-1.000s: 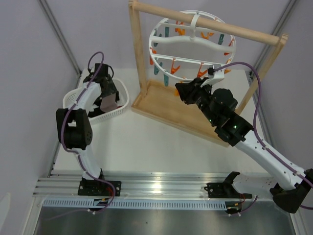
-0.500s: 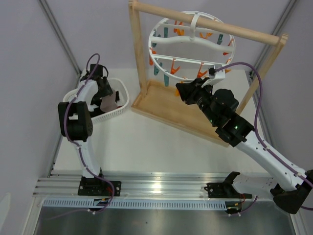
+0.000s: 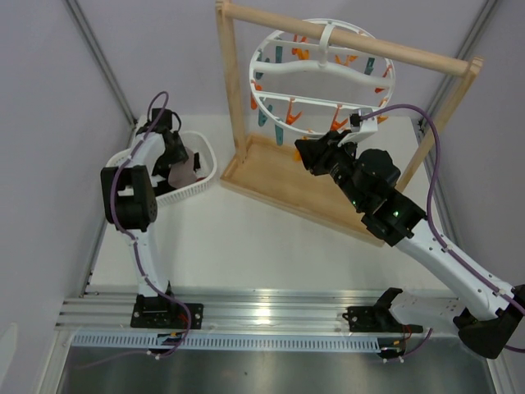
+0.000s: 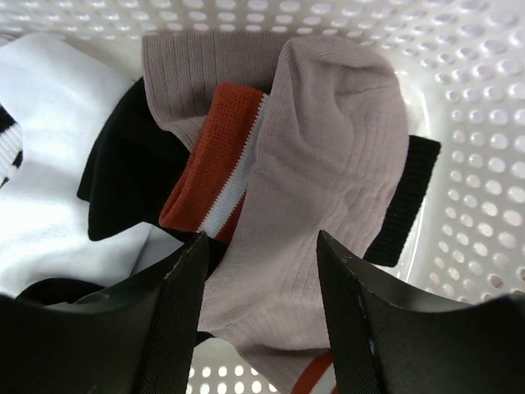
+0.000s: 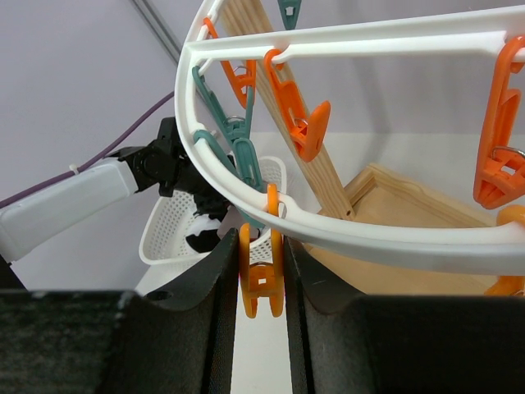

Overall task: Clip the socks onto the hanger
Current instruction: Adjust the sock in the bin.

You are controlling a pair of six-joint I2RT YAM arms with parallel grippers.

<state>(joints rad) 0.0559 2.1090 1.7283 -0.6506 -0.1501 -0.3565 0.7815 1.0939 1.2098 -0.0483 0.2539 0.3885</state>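
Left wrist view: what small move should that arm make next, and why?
Probably dip and close: the left gripper hangs, jaws open, over the taupe sock in the basket, while the right gripper holds an orange clip on the hanger.

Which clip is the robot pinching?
The orange clip hanging lowest on the hanger, at its near rim. It alone sits pinched between the right gripper fingers; the other clips hang free.

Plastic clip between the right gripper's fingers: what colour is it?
Orange; the plastic clip shows best in right wrist view.

socks taupe, red-white stripe | hanger white | clips orange, teal
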